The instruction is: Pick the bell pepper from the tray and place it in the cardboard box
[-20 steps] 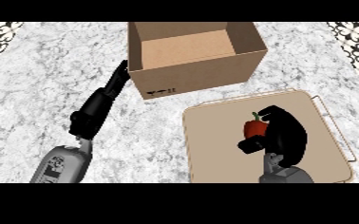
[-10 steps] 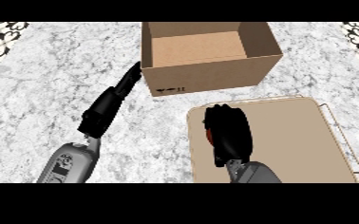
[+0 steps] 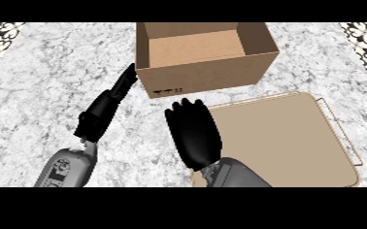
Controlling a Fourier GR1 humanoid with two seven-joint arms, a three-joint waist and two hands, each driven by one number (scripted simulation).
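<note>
The open cardboard box (image 3: 206,73) stands at the back centre, and the part of its floor that shows is bare. Right of centre lies the beige tray (image 3: 287,136), with nothing on it. My right hand (image 3: 192,132) hovers over the tray's left edge, just in front of the box. Its back faces up and its fingers curl downward. The bell pepper shows nowhere; it is hidden under this hand. My left hand (image 3: 106,108) lies on the counter to the left. Its straight fingers point at the box's front left corner.
White marbled counter (image 3: 50,77) surrounds the box and tray. A thin wire rim (image 3: 342,131) runs along the tray's right side.
My right hand has moved left and toward the box, from the tray's middle to its left edge. The pepper, seen red in the hand one second ago, is now covered. The left hand is still.
</note>
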